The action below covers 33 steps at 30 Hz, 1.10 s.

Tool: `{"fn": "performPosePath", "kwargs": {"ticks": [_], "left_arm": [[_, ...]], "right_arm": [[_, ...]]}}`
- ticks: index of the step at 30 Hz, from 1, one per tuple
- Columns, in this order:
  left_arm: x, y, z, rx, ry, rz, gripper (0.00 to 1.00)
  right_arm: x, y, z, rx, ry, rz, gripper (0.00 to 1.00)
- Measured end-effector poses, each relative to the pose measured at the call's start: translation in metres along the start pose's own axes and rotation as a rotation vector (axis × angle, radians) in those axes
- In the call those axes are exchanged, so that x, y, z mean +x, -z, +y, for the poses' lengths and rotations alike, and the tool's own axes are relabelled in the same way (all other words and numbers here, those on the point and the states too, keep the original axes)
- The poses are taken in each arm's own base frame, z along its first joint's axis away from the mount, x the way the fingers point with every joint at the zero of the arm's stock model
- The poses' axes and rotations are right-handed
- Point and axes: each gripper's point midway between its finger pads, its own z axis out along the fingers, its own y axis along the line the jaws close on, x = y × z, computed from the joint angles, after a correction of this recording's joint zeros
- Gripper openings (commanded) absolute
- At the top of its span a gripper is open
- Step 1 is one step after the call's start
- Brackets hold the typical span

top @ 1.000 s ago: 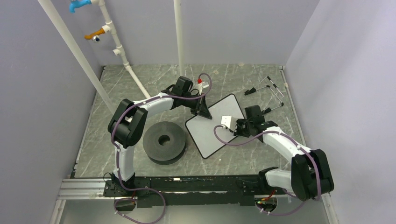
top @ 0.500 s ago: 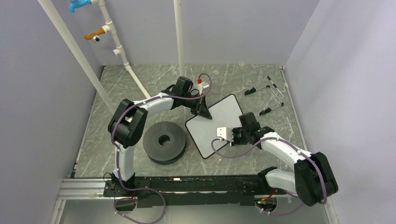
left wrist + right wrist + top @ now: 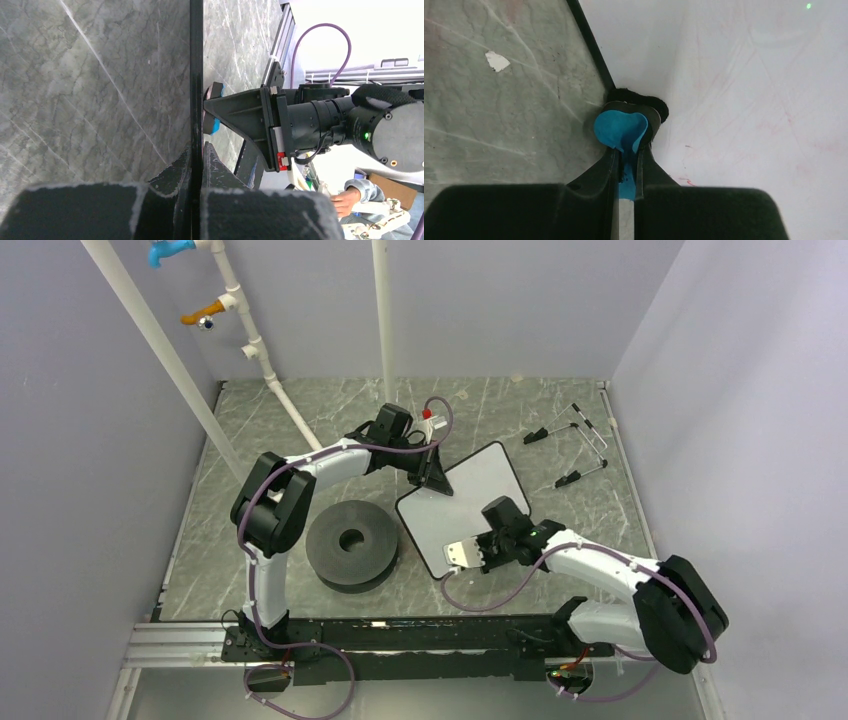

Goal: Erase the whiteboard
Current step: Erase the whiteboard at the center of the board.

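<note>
On whiteboard (image 3: pixel 468 498) — right fingers (image 3: pixel 599 176) pinch eraser (image 3: pixel 618 130) | left fingers (image 3: pixel 216 167) clamp its edge

The tabletop (image 3: pixel 480 410) is grey-green stone-patterned with pale veins, closed in by lilac walls on three sides; a black disc (image 3: pixel 378 545) with a round hole in its middle lies flat at about 8 o'clock; just beside it, toward 3 o'clock of centre, lies the whiteboard (image 3: pixel 468 490), turned askew so its corners point along the tabletop's axes; thin metal rods with black ends (image 3: pixel 540 432) lie scattered at 2 o'clock; a slanting white pipe (image 3: pixel 298 420) comes down at 11 o'clock; a small white fleck (image 3: pixel 497 60) sits near the whiteboard's black edge.
</note>
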Motion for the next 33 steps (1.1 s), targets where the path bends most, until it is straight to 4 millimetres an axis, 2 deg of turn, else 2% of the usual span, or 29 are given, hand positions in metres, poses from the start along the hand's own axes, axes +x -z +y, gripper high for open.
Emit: {"fn": "performPosePath", "kwargs": {"ticks": [4,8,10,14,17,21,26,27,28,30,33], "left_arm": [[-0.001,0.001,0.001,0.001,-0.001,-0.002,0.00],[-0.002,0.003,0.002,-0.003,-0.001,-0.007,0.00],[-0.003,0.003,0.003,-0.004,-0.004,-0.011,0.00],[-0.003,0.003,0.003,-0.004,-0.004,-0.011,0.00],[-0.002,0.002,0.002,-0.003,-0.003,-0.006,0.00],[-0.001,0.001,0.001,-0.002,-0.001,-0.003,0.00],[0.000,0.001,0.000,0.005,-0.002,0.000,0.00],[0.000,0.001,-0.001,0.007,-0.002,0.001,0.00],[0.000,0.001,-0.001,0.008,-0.003,0.002,0.00],[0.000,0.000,-0.001,0.008,-0.003,0.002,0.00],[0.000,0.000,-0.001,0.008,-0.003,0.002,0.00]], "right_arm": [[-0.006,-0.003,0.001,-0.017,0.013,0.027,0.00],[0.000,-0.002,-0.004,0.000,-0.018,0.041,0.00],[0.013,0.001,-0.009,0.017,-0.070,0.050,0.00],[0.054,0.012,-0.019,0.069,-0.188,0.122,0.00],[0.068,0.017,-0.022,0.086,-0.221,0.147,0.00],[0.059,0.017,-0.026,0.083,-0.207,0.111,0.00],[0.002,0.010,-0.020,0.033,-0.127,-0.046,0.00],[-0.003,0.010,-0.020,0.030,-0.131,-0.064,0.00],[-0.004,0.011,-0.023,0.037,-0.153,-0.075,0.00],[0.006,0.014,-0.030,0.063,-0.214,-0.069,0.00],[0.041,0.023,-0.046,0.136,-0.351,-0.025,0.00]]}}
